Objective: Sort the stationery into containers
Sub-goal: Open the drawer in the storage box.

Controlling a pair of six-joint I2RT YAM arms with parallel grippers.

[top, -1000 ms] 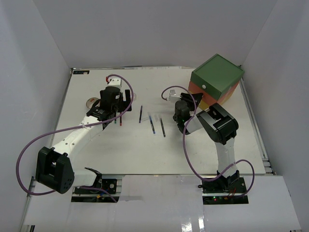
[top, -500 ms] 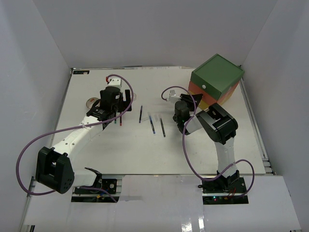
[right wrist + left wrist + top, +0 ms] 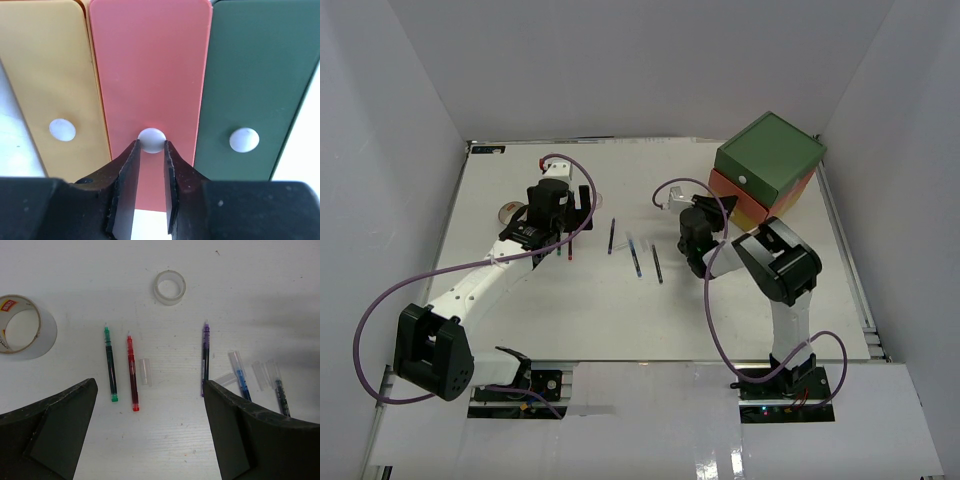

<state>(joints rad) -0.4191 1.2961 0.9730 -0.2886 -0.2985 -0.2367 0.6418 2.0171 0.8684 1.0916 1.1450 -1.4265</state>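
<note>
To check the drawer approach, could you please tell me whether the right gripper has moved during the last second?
Yes, slightly: the right gripper has edged leftward away from the drawer chest, its jaws closing on the middle knob.

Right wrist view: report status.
Left gripper open over the pens. Right gripper closed on the middle drawer knob. Drawer slightly open. Nothing in the way.

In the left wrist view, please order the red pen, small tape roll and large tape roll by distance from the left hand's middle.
1. red pen, just ahead, centre.
2. small tape roll, farther ahead, top centre.
3. large tape roll, far left edge.
</note>
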